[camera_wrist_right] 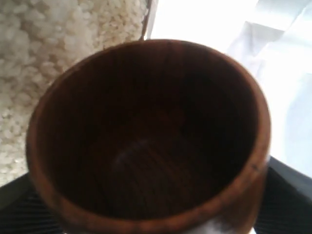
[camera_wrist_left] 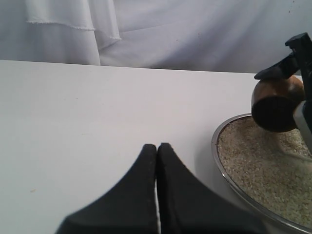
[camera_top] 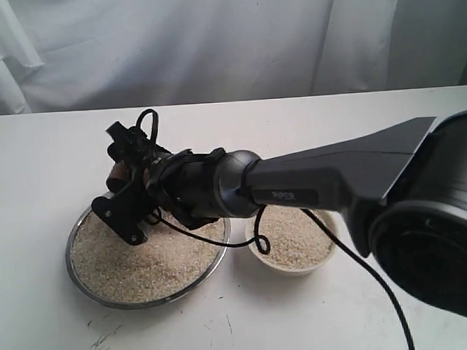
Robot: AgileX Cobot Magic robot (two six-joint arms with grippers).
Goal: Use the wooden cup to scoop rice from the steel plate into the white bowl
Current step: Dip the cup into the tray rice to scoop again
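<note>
The steel plate (camera_top: pixel 83 286) lies at the front left, filled with rice (camera_top: pixel 144 260). My right gripper (camera_top: pixel 124 180) reaches across over the plate's far left edge and is shut on the wooden cup (camera_top: pixel 117 176), held tilted just above the rice. In the right wrist view the wooden cup (camera_wrist_right: pixel 146 136) fills the frame and its dark inside holds no grains; rice (camera_wrist_right: pixel 44 53) lies beyond it. The white bowl (camera_top: pixel 256 255) sits right of the plate and holds rice. My left gripper (camera_wrist_left: pixel 157 146) is shut and empty over bare table, short of the plate's rim (camera_wrist_left: pixel 218 151); the cup (camera_wrist_left: pixel 275 102) hangs beyond.
The right arm's body and its black cable (camera_top: pixel 259 240) cross over the plate and the bowl. A white curtain (camera_top: pixel 212 44) closes the back of the white table (camera_top: pixel 46 152). The left arm does not show in the exterior view.
</note>
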